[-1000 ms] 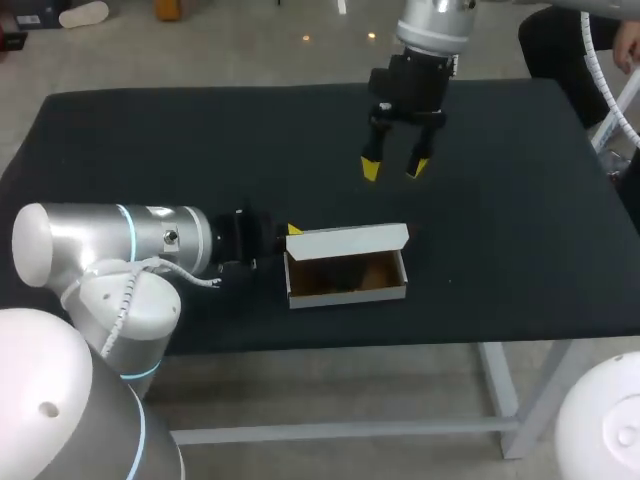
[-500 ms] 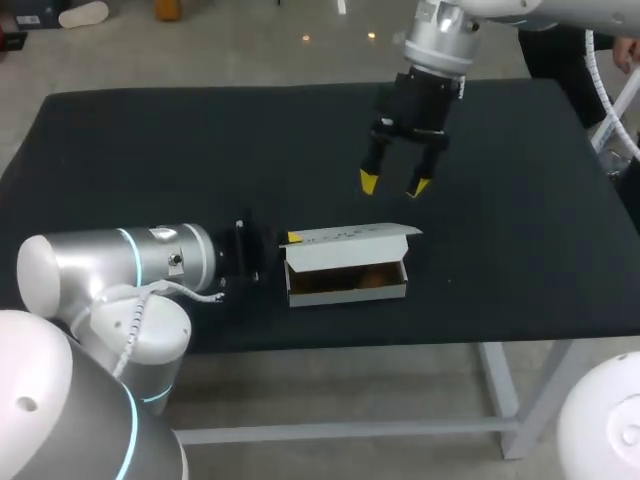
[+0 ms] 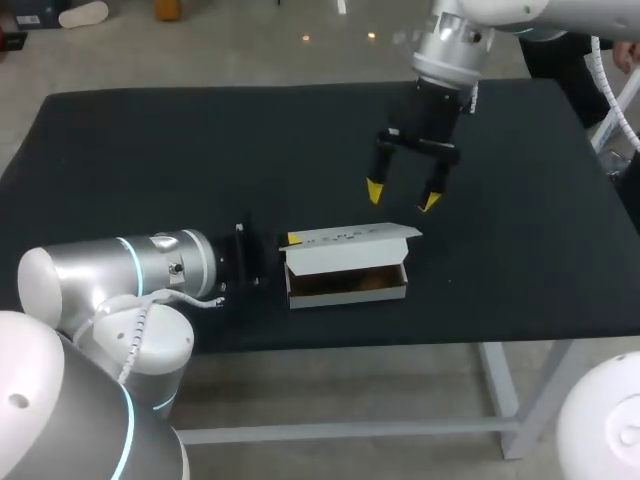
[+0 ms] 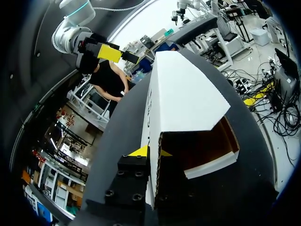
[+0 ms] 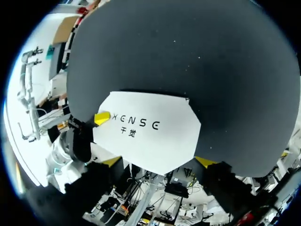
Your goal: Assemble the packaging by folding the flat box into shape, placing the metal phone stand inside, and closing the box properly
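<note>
Black table holds a white box. Left gripper pinches its end wall. Right gripper hangs above, fingers apart.

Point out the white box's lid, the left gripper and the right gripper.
lid (image 3: 350, 237), head view, middle of the lid's white top face.
left gripper (image 4: 153, 152), left wrist view, midway between its yellow tips, which pinch the box wall.
right gripper (image 3: 402, 196), head view, midway between its open yellow tips.
</note>
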`<state>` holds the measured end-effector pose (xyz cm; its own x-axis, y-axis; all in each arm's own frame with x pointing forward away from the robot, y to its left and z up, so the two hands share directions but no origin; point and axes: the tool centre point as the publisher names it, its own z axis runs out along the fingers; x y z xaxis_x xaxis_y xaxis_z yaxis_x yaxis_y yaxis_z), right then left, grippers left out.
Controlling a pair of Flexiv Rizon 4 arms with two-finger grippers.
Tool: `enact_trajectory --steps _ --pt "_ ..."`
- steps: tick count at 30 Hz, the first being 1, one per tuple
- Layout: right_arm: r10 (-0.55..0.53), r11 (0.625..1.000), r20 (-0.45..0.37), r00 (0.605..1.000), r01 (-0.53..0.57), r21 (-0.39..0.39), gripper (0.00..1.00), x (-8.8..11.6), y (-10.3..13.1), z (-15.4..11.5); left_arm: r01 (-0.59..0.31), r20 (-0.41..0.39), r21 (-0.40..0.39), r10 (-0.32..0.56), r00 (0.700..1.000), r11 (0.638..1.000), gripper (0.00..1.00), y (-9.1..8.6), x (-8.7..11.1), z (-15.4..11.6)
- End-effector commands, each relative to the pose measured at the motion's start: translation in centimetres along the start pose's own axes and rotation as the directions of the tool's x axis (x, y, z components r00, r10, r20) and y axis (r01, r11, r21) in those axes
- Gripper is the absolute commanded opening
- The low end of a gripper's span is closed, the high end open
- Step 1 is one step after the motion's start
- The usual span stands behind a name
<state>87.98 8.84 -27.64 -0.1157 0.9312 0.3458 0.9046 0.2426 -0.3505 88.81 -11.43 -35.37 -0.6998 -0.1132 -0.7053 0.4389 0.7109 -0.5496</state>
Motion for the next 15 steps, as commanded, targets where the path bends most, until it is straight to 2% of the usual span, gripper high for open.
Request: enact_trajectory --steps 1,4,5,9,15 --pt "0.145 0.989 0.033 0.989 -0.145 0.016 1.00 -0.2 0.0 0.3 -0.006 0.008 0.010 0.006 1.000 1.000 0.00 0.5 0.8 0.3" --pt "0.176 0.984 0.041 0.984 -0.177 0.017 1.00 -0.5 -0.3 0.6 -0.020 0.016 0.006 0.020 1.000 1.000 0.00 0.5 0.9 0.5" --pt "0.175 0.984 0.039 0.984 -0.176 0.018 0.93 -0.6 -0.4 0.8 -0.024 0.019 0.004 0.024 1.000 1.000 0.00 0.6 1.0 0.5" --pt "0.180 0.983 0.040 0.983 -0.181 0.020 0.77 -0.6 -0.4 1.2 -0.045 0.028 -0.001 0.045 0.999 0.999 0.00 0.7 1.3 0.8" --pt "0.187 0.982 0.045 0.981 -0.188 0.017 0.71 -0.5 -0.3 2.2 -0.063 0.037 -0.004 0.063 0.997 0.998 0.00 0.7 1.6 1.0"
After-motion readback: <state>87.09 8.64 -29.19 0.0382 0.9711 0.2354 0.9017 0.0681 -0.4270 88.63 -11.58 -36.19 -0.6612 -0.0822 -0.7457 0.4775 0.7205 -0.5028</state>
